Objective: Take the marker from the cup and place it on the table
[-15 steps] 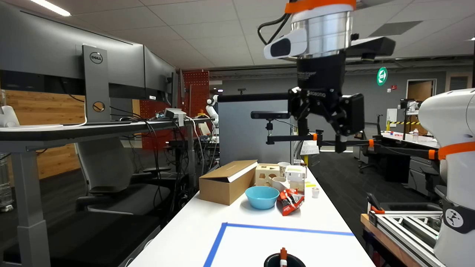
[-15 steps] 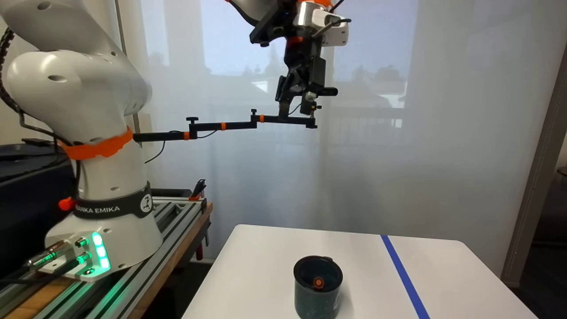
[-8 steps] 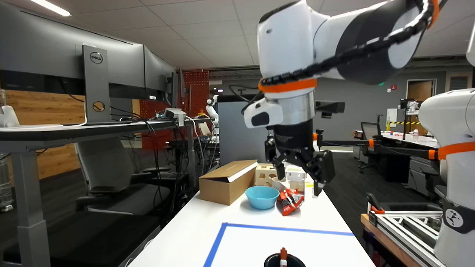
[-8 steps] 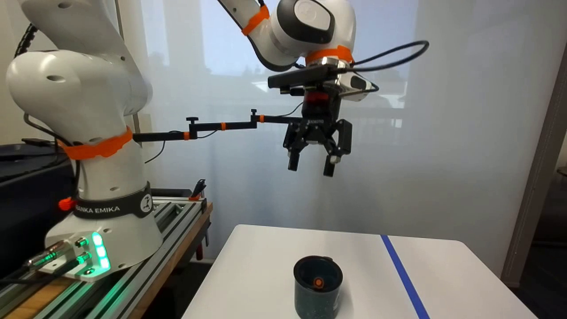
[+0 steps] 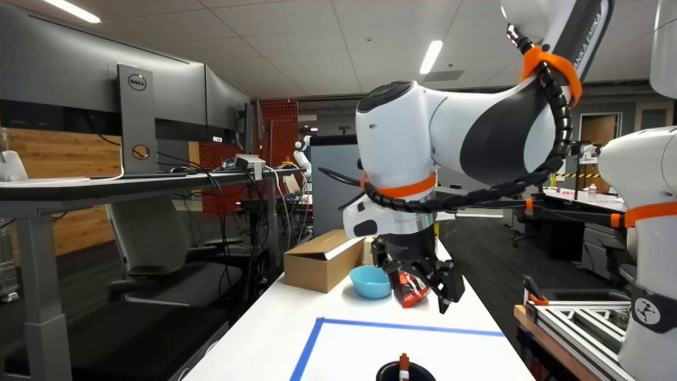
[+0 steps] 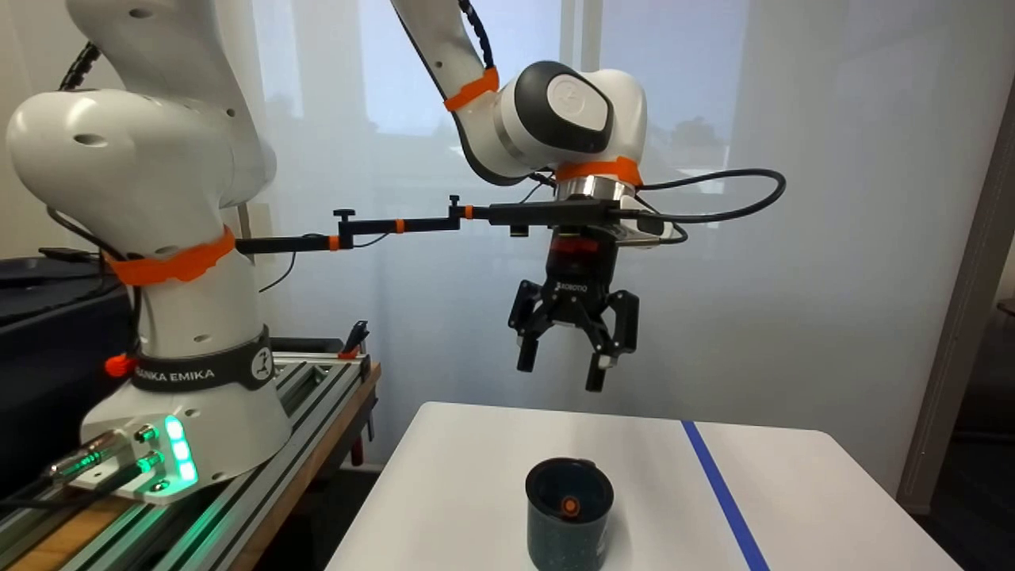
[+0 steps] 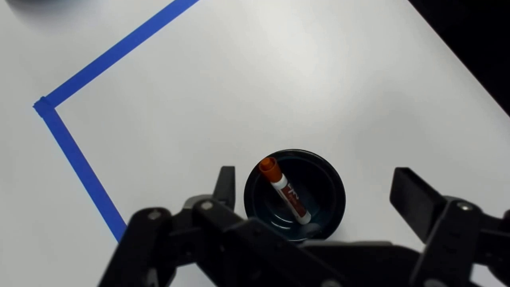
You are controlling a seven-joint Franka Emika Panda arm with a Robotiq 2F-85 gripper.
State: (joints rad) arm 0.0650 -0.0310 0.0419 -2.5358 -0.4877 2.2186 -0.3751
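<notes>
The orange-capped marker [image 7: 285, 190] is inside the dark blue-green mug [image 6: 567, 543], which stands upright on the white table [image 6: 452, 476]. The Robotiq gripper [image 6: 561, 379] hangs higher than the mug and apart from it, and its two fingers [image 7: 416, 199] are spread wide. In the wrist view the marker appears between these fingers, nearer to the one on the left.

There is one marker, one mug and one gripper. Farther along the table, in an exterior view, I count one light-blue bowl [image 5: 367, 288], one cardboard box [image 5: 317, 264] and one red bag [image 5: 413, 293], the last partly covered by the gripper. Two strips of blue tape [image 7: 85, 169] meet at a corner in the wrist view.

The marker is tilted. Its cap is the upper end, at the rim of the mug, and points to the upper left of the wrist view; the white end is deeper, toward the lower right. The long axis makes there a diagonal line.
</notes>
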